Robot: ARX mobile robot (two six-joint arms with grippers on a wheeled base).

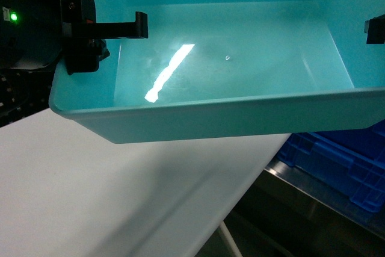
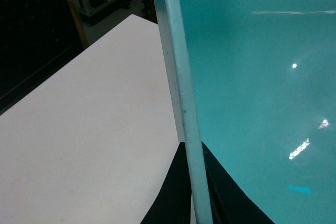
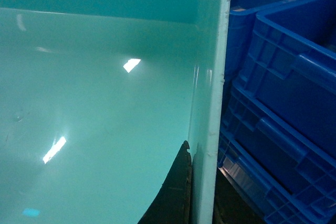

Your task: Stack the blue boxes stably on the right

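One pale turquoise blue box (image 1: 240, 82) hangs tilted in the air and fills the top of the head view, open side toward the camera and empty inside. My left gripper (image 1: 123, 34) is shut on its left wall. In the left wrist view the black fingers (image 2: 170, 198) pinch the rim (image 2: 181, 77) from both sides. My right gripper (image 1: 375, 31) is shut on the right wall (image 3: 210, 103). One finger (image 3: 178, 187) lies inside the box; the outer one is mostly hidden behind the wall.
A white table (image 1: 120, 197) lies below and to the left of the box. Dark blue ribbed crates (image 3: 283, 103) stand just right of the held box, seen low in the head view too as a crate (image 1: 343, 167) on a metal shelf (image 1: 301, 194).
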